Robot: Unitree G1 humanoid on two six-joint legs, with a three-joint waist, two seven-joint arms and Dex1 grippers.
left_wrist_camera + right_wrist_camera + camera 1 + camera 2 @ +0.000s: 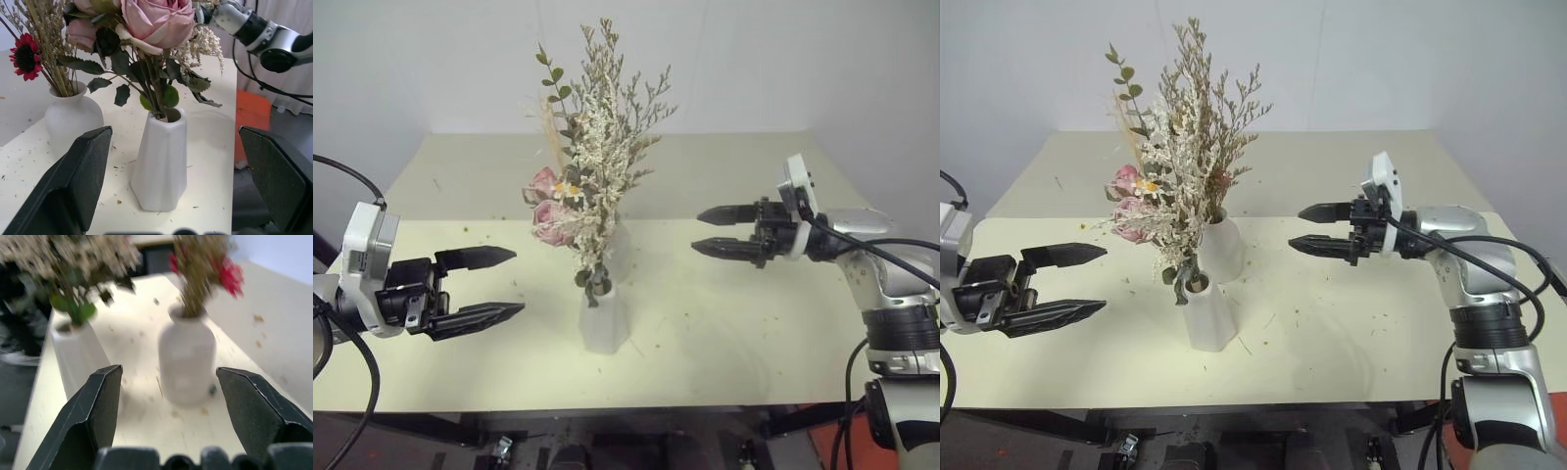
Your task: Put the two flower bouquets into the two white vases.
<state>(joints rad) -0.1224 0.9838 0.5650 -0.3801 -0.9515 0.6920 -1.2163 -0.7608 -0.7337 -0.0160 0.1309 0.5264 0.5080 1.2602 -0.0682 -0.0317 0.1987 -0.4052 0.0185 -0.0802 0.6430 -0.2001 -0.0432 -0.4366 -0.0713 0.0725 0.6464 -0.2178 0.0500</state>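
At the left edge of the counter (1351,343), the left gripper (1065,284) hovered with its two black fingers (1062,255) spread well apart and nothing between them, pointing level toward the centre of the scene. On the right side, the right gripper (1317,227) likewise pointed inward, its fingers parted and empty, well apart from the vases.

Between the two grippers stood both white vases, close together. The tapered vase (1206,313) stood nearer the front edge; the rounded vase (1222,250) stood just behind it and slightly to the right. The wrist views showed each vase upright on its base.

The rose bouquet (156,22), with pink roses, cream-white blossoms and green leaves, sat with its stems in the mouth of the tapered vase. The dry sprig bouquet (1200,117), tan and wispy with small red blooms, rose from the narrow neck of the rounded vase. From the head views the two bunches overlapped, so their upper parts could not be cleanly separated.

Small dry fragments lay scattered over the counter around the vases.

Judged from this arrangement, both bouquets were already placed and neither gripper held anything; the task appeared complete, with only clearing the arms away from the flowers left to do.
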